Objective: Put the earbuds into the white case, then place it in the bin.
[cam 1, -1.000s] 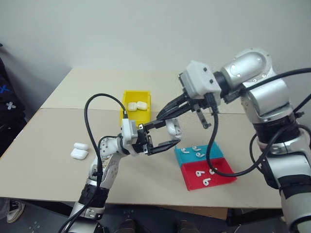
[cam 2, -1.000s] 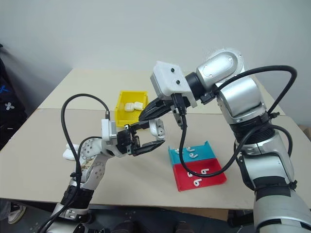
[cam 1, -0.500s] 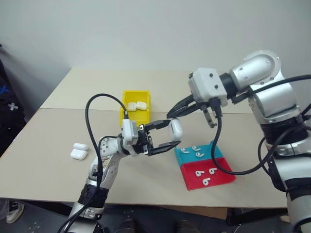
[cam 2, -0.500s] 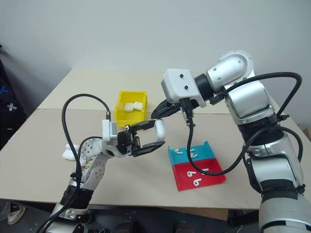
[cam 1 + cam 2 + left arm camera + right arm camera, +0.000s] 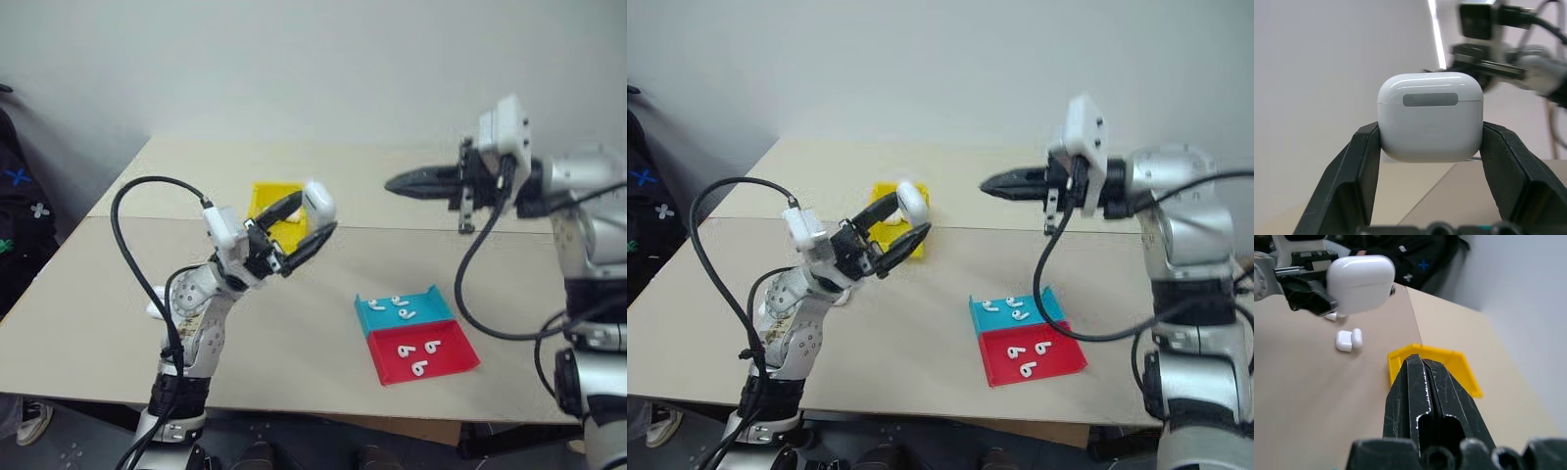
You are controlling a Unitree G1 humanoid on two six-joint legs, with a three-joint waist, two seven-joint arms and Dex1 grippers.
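Observation:
My left gripper is shut on the white case, held up above the table just in front of the yellow bin. The case has its lid closed and sits clamped between the two black fingers. My right gripper hangs shut and empty, pointing left, well to the right of the case. Several earbuds lie in the blue tray. More earbuds lie in the red tray.
Two more white cases lie on the table's left side, behind my left arm. The two trays sit one behind the other near the front right edge. A black bag stands beyond the table's left edge. Cables loop from both wrists.
My left gripper has lifted the case up and back toward the yellow bin. My right gripper has drawn away from the case to the right and turned level, still shut.

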